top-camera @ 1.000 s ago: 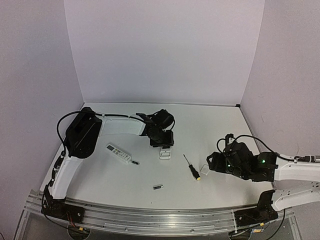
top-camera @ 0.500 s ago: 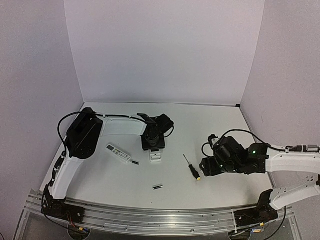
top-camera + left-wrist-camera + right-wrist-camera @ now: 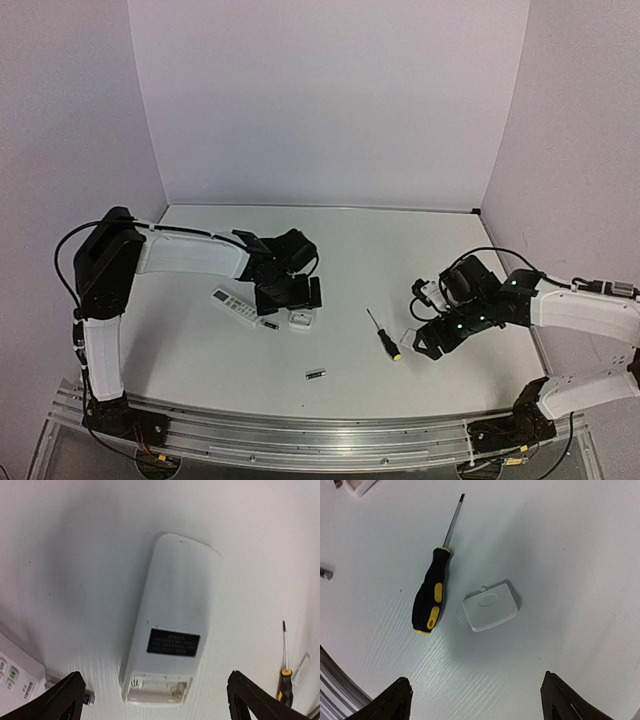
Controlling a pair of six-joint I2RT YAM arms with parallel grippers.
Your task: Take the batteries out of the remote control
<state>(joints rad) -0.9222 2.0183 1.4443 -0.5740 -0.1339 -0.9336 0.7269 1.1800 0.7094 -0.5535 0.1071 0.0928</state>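
Observation:
A white remote [image 3: 175, 625] lies back up under my left gripper [image 3: 157, 707]. Its battery bay [image 3: 157, 689] is open and looks empty. It also shows in the top view [image 3: 301, 321]. My left gripper [image 3: 289, 303] is open, with a finger on each side of the bay end and above it. One battery [image 3: 88, 698] lies by the left finger; in the top view [image 3: 269, 324] it is next to a second remote. Another battery [image 3: 316, 374] lies nearer the front. My right gripper [image 3: 480, 705] is open and empty above bare table, to the right in the top view [image 3: 430, 341].
A second white remote [image 3: 236, 306] lies buttons up left of the first. A black-and-yellow screwdriver [image 3: 432, 595] and a small flat white cover [image 3: 490, 606] lie side by side ahead of my right gripper. The screwdriver shows mid-table in the top view [image 3: 384, 336].
My left arm has swung left and toward the front, and the back-up remote has shifted left with it. My right gripper has turned and is still right of the screwdriver.

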